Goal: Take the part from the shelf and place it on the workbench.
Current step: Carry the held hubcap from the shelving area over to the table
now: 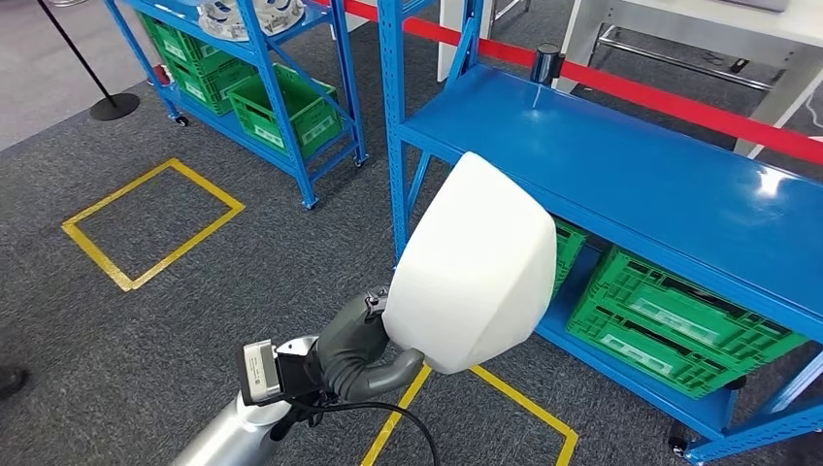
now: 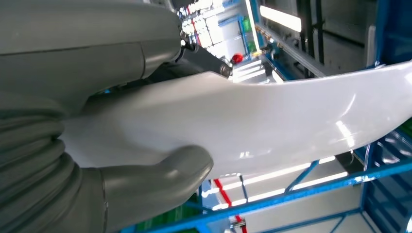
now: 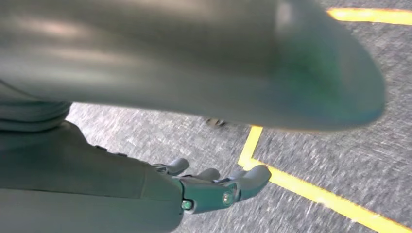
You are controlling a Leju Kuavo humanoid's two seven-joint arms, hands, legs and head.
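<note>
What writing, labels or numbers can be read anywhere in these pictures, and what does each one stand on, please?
None can be read.
White labels on the green crates under the blue workbench: too small to read.
Labels on the green crates on the far shelf: too small to read.
The white part in the left hand: no visible text.
The yellow floor markings: plain lines, no lettering.

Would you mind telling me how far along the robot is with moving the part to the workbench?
Pickup looks done: the left hand grips the white part, off any shelf. In hand: carrying it beside the blue rack. Left: setting it down; nothing yet rests on that blue surface. The right hand holds nothing.
</note>
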